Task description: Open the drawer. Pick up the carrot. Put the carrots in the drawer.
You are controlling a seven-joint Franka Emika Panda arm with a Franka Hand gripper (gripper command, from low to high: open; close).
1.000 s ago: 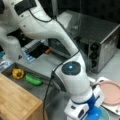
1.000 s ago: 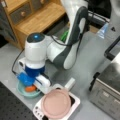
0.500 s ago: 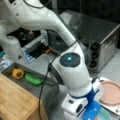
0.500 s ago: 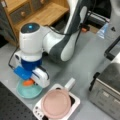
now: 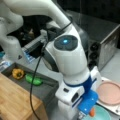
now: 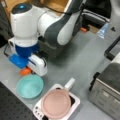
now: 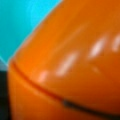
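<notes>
1. In the pincer [image 6: 28,70] the carrot [image 6: 25,71] is held above the bench [image 6: 75,57], beside the teal bowl [image 6: 30,86]; its long axis cannot be judged.
2. The pincer is closed on the carrot; the carrot fills the wrist view.
3. The drawer [image 5: 47,87] is recorded open, without the carrot.

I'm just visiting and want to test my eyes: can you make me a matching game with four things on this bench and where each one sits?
Things:
1. carrot
2. green vegetable
3. pink pan
4. teal bowl

Places:
A. on the white hot plate
B. in the open drawer
C. held up in the arm's pincer, beside the bowl
D. on the grey table, next to the hot plate

Pairs: 1-C, 2-B, 3-A, 4-D
</notes>
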